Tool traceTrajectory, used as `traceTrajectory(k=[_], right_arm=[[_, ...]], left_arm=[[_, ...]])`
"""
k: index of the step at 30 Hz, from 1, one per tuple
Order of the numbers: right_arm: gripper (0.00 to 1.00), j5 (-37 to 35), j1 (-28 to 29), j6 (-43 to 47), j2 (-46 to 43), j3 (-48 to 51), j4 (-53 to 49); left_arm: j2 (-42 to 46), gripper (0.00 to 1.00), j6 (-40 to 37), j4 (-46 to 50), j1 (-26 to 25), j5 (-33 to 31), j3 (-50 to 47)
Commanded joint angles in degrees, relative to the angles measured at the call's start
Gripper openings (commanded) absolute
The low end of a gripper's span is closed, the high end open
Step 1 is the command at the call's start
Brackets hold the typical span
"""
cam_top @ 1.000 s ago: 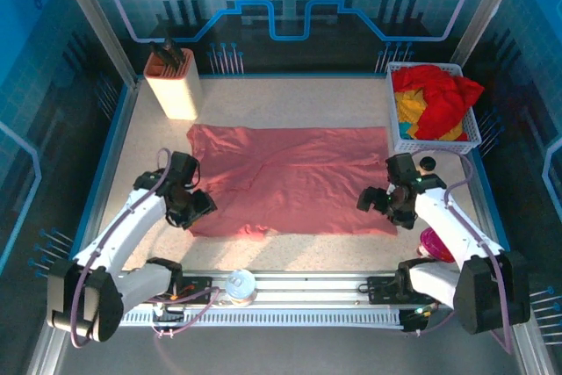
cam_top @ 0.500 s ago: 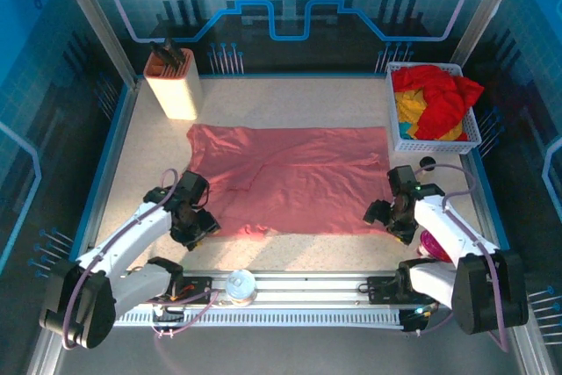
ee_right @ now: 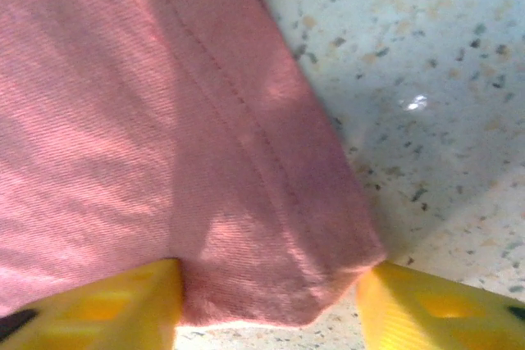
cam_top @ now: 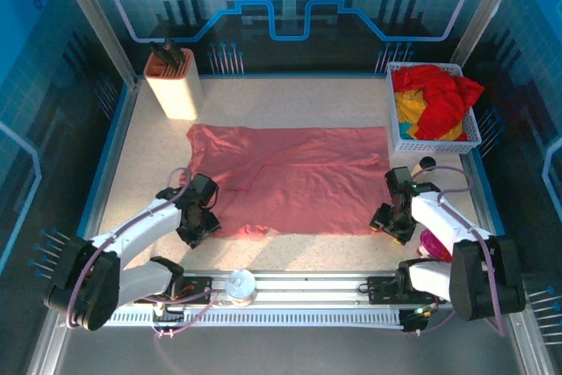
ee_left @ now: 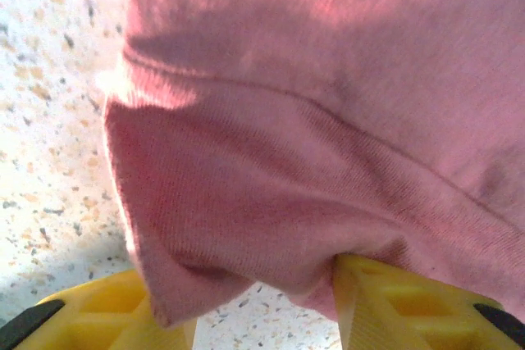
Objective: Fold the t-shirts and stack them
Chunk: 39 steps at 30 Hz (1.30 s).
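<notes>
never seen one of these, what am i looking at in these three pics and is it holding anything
Two robot arms are bolted at the near edge of a table. The overhead picture looks down from behind them, showing the left gripper and right gripper. The two close-ups come from cameras on the wrists; the yellow wedges are the fingers. A salmon-pink t-shirt lies spread on the table. A white basket far right holds a red t-shirt and a yellow t-shirt. Each gripper straddles a near corner of the pink shirt. The right one's fingers stand apart with cloth flat between; whether the left has pinched its bunched corner, I cannot tell.
</notes>
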<state>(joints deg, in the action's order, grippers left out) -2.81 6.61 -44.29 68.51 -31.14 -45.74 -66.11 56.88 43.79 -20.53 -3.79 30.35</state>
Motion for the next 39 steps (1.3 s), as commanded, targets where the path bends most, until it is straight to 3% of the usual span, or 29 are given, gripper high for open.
traceTrajectory(k=[1,4,8,11,15,23,29,37,38,39], right_arm=[[0.42,0.4,-1.0,1.4,1.0,-1.6,5.5],[0.28,0.0,-1.1,2.0,1.9,-2.9,5.8],[0.19,0.9,-1.2,2.5,2.9,-3.5,7.4],[0.08,2.2,-1.4,3.5,4.1,-4.1,8.8],[0.00,3.8,-1.5,4.1,5.5,-5.4,8.3],[0.01,3.1,-2.9,4.6,3.8,-11.6,5.0],[0.02,5.6,-4.1,7.0,13.4,-22.0,5.5],[0.05,5.6,-5.0,9.4,24.7,-29.7,7.1],[0.05,5.2,-5.0,9.6,25.5,-30.3,7.0],[0.07,5.1,-5.2,9.7,26.3,-30.7,7.0]], left_arm=[[-0.8,0.45,-1.0,-2.3,-0.5,-3.3,2.0],[-1.6,0.40,-2.1,-2.4,-0.5,-4.2,3.2],[-2.2,0.30,-4.0,-2.3,-0.4,-6.2,4.5],[-2.6,0.20,-5.2,-2.1,-0.4,-6.8,5.5],[-3.3,0.00,-6.1,-1.1,-0.4,-6.3,7.2],[-4.9,0.00,-9.0,4.6,0.2,-2.9,16.1],[-11.9,0.00,-15.9,4.6,5.7,2.3,23.8],[-26.9,0.00,-23.8,3.2,12.5,3.8,35.1],[-28.4,0.02,-24.4,2.9,12.9,3.4,36.3],[-29.5,0.11,-24.9,2.8,13.3,3.1,37.3]])
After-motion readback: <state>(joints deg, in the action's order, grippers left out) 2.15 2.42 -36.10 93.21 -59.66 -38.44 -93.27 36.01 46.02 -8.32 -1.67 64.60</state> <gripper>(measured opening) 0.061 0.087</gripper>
